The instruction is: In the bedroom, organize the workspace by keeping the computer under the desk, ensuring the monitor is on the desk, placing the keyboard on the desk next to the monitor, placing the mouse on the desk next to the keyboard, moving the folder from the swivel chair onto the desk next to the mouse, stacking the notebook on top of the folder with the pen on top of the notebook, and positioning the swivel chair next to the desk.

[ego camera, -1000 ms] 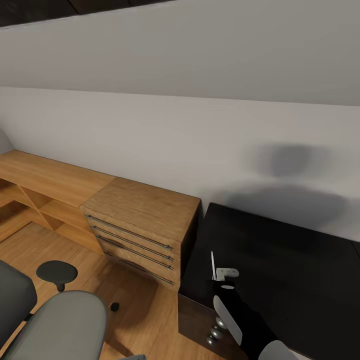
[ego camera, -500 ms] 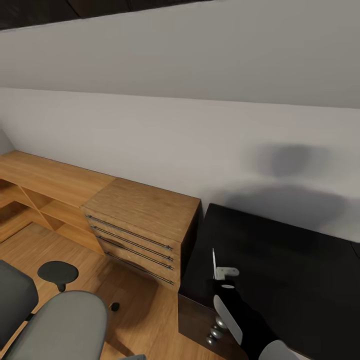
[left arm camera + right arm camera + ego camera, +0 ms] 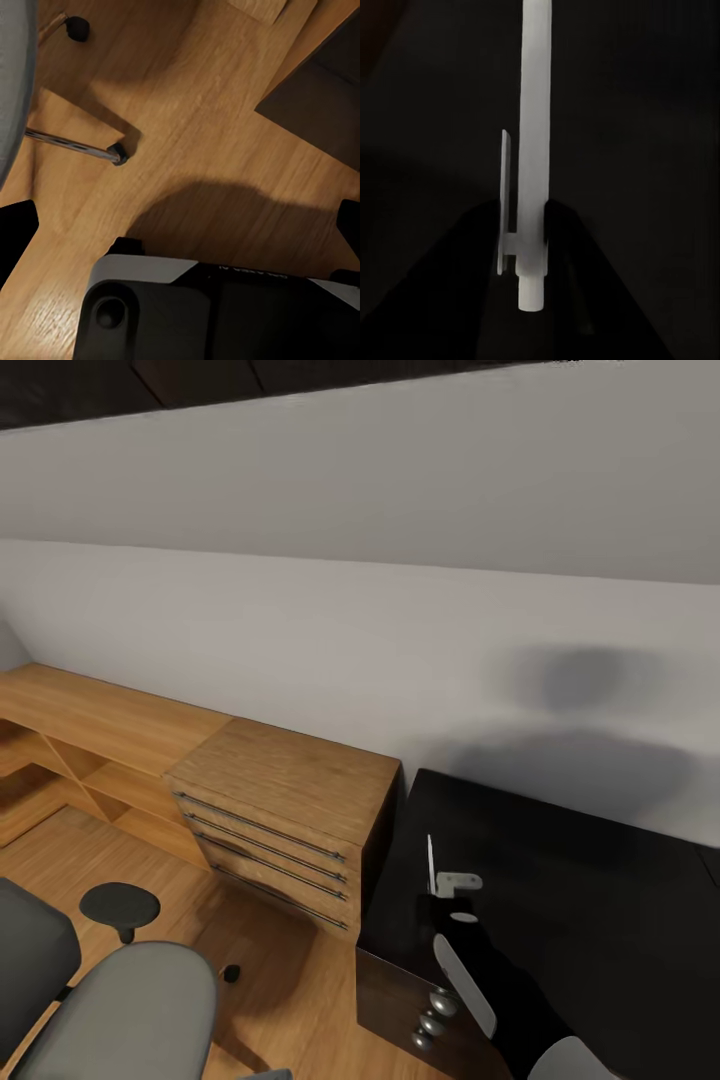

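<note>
No writing is readable. My right gripper (image 3: 526, 225) pinches one white pen (image 3: 533, 142) above the black desk (image 3: 560, 870); my left gripper's (image 3: 184, 225) state I cannot tell. One swivel chair (image 3: 120, 1005) stands near left.

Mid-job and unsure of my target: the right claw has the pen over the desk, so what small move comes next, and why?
Probably turn the head right along the desk first. The right claw grips the white pen over bare black top, and no notebook or folder is in sight to place it on.
</note>
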